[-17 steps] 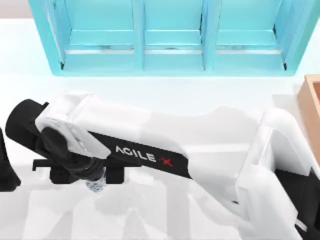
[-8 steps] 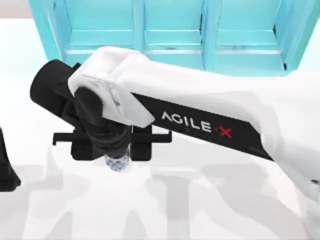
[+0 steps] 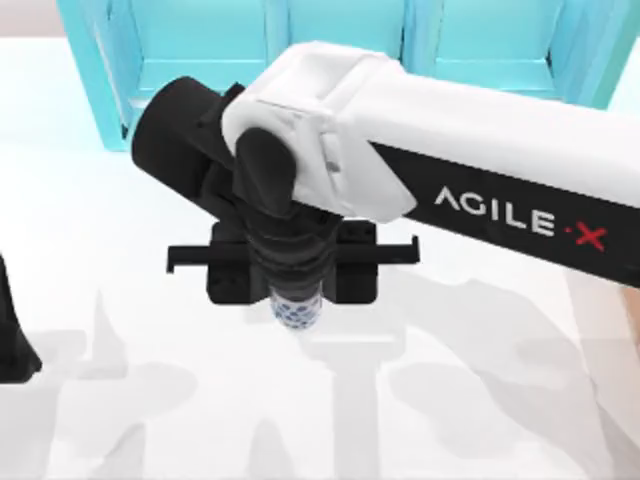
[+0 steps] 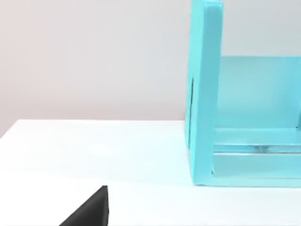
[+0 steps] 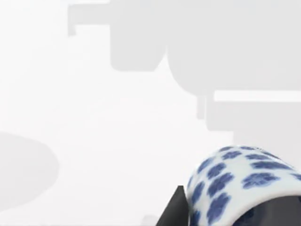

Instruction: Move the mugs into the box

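Note:
A white mug with a blue floral pattern (image 3: 297,312) hangs above the white table near the middle, with my right gripper (image 3: 296,300) shut on it from above. In the right wrist view the same mug (image 5: 244,181) is close up, with a dark finger (image 5: 176,209) against its side and the table far below. The right arm reaches in from the right side across the scene. The box is partly hidden behind that arm. My left arm (image 3: 10,340) stays parked at the table's left edge.
A large turquoise shelf unit (image 3: 340,40) stands along the far side of the table; its end wall (image 4: 202,94) is close in the left wrist view. The white table (image 3: 120,250) spreads around the held mug, crossed by arm shadows.
My right arm has carried the mug to the right and toward the far side, and it has risen nearer the camera. The left arm has not moved.

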Robot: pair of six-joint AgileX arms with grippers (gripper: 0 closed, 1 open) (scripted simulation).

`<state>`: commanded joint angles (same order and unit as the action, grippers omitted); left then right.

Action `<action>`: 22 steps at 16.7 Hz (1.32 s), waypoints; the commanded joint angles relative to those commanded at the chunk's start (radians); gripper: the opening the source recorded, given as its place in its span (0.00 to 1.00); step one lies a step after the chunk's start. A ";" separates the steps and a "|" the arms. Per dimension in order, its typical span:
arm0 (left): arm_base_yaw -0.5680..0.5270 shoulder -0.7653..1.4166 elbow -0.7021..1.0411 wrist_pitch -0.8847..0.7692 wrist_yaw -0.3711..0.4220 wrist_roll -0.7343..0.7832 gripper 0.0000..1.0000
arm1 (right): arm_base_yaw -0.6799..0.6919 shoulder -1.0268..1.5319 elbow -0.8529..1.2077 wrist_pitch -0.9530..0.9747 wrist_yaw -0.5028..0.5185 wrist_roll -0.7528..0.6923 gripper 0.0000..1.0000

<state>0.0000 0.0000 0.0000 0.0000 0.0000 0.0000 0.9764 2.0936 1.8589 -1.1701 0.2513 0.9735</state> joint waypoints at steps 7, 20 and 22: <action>0.000 0.000 0.000 0.000 0.000 0.000 1.00 | -0.098 -0.043 -0.034 0.006 -0.029 -0.100 0.00; 0.000 0.000 0.000 0.000 0.000 0.000 1.00 | -1.103 -0.461 -0.434 0.050 -0.277 -1.080 0.00; 0.000 0.000 0.000 0.000 0.000 0.000 1.00 | -1.222 -0.519 -0.492 0.058 -0.306 -1.198 0.00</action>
<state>0.0000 0.0000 0.0000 0.0000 0.0000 0.0000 -0.2459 1.5750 1.3670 -1.1125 -0.0542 -0.2243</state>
